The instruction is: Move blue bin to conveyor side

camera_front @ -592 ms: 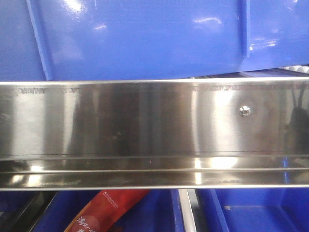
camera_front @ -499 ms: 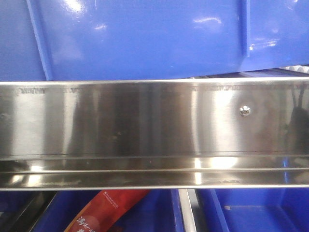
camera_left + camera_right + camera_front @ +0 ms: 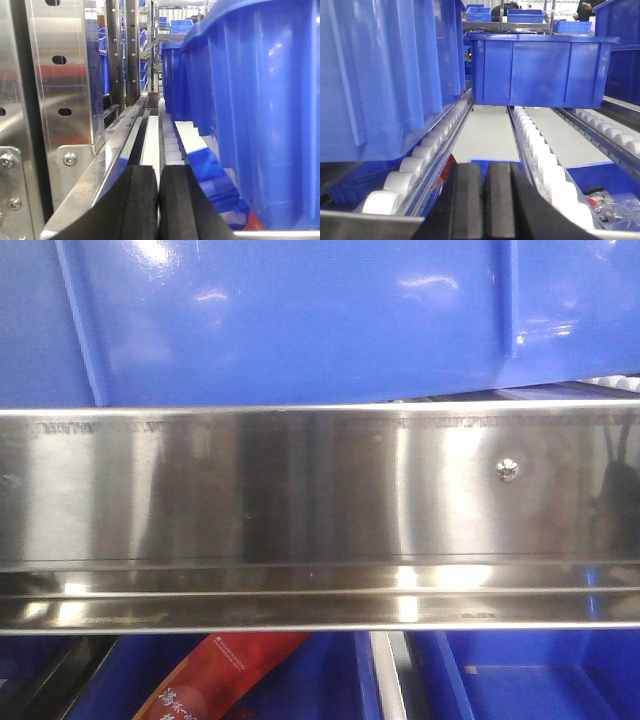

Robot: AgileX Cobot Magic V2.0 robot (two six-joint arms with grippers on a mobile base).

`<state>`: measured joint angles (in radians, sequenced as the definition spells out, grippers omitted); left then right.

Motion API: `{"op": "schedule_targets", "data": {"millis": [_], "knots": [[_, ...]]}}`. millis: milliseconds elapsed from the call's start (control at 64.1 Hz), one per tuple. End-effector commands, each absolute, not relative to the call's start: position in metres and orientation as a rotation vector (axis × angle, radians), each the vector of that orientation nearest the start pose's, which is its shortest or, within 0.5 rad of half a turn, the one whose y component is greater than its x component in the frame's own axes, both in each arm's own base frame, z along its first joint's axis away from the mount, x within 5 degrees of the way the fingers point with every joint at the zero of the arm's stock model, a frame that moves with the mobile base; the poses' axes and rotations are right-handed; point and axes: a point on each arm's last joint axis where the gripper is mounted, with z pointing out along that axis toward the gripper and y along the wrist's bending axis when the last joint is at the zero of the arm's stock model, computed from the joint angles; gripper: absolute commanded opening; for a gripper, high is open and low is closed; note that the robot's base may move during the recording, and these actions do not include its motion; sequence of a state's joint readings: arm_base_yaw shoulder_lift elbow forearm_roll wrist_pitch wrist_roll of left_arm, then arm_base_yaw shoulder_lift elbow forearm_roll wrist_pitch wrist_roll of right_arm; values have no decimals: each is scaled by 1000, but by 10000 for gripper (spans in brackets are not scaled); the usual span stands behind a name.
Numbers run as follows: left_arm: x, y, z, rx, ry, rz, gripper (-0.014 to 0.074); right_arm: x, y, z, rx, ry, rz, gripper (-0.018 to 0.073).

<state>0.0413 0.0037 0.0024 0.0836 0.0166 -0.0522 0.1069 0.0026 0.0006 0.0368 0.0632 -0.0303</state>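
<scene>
Nothing has moved in the past half-second: the blue bin [image 3: 300, 320] fills the upper frame of the front view, above the steel rail [image 3: 300, 490]. Both clenched empty, left gripper [image 3: 158, 200] and right gripper [image 3: 484, 200] sit bottom centre of their wrist views.

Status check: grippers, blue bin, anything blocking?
Left gripper shut, empty; right gripper shut, empty. Blue bin on rollers between them, ungripped. Steel rail just below its front; conveyor in view of both wrists.
</scene>
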Motion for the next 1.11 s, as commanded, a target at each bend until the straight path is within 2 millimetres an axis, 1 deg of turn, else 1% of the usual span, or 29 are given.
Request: {"op": "schedule_targets", "data": {"millis": [0,436,546,608,686,748,779,904,1013,1091], "knots": [[56,2,213,-11,1484,56,4,56,6,209,-89,1524,75,-88],[56,2,214,-9,1469,55,4,56,6,210,-92,1522,71,-88],[56,2,215,-9,1465,55,4,56,6,213,-89,1487,71,-88],[56,2,215,-9,1459,54,4,55,6,217,-85,1437,72,-88],[55,2,220,-5,1412,53,4,54,5,224,-80,1359,72,-88],[55,2,223,-3,1379,51,4,54,5,225,-79,1349,72,-88],[55,1,223,-3,1372,51,4,53,5,232,-79,1344,73,-88],[51,2,243,-6,1357,55,4,46,5,258,-83,1372,74,-88],[44,2,262,-13,1375,60,4,34,4,286,-86,1380,76,-88],[38,2,278,-17,1365,63,4,26,3,301,-88,1386,77,-88]]}}
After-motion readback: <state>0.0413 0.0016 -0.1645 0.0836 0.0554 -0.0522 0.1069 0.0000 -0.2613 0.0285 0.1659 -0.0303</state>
